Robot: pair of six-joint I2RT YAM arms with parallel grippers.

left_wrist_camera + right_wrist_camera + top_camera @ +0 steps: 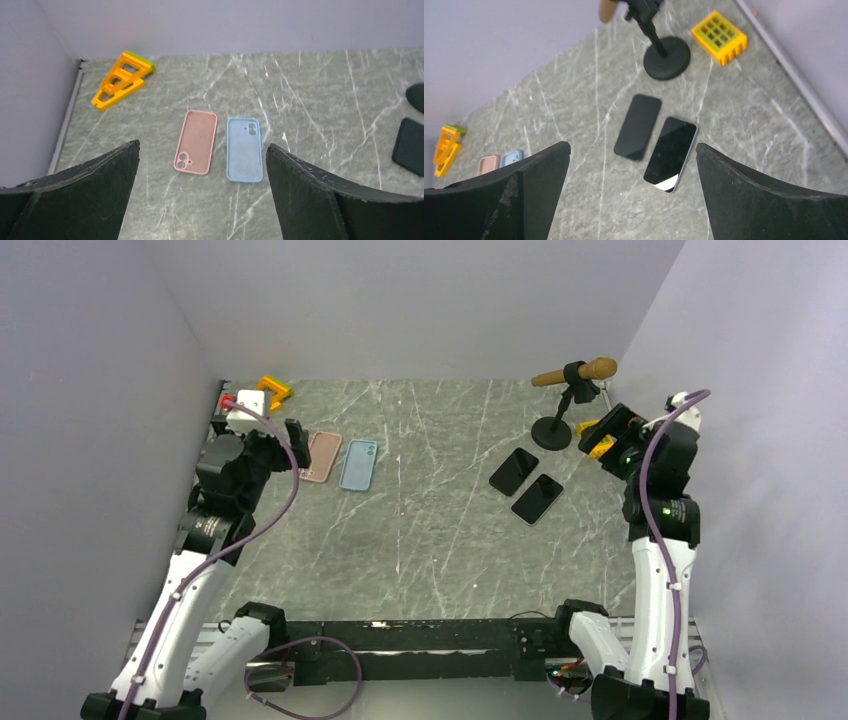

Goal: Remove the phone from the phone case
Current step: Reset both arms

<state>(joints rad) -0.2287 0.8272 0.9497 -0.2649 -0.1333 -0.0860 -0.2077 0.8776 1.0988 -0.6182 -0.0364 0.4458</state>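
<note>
Left gripper (294, 443) and right gripper (608, 430) gape wide, both empty
Phones (638, 126) lie side by side near the right gripper; pink case (196, 142) and blue case (244, 149) sit by the left. Phones look stiff, slick and fragile: pinch the long edges. Whether the pale-rimmed phone (671, 153) wears a thin case, I cannot tell

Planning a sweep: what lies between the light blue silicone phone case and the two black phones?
Only bare grey marbled tabletop separates blue case from black phones, per top view.
</note>
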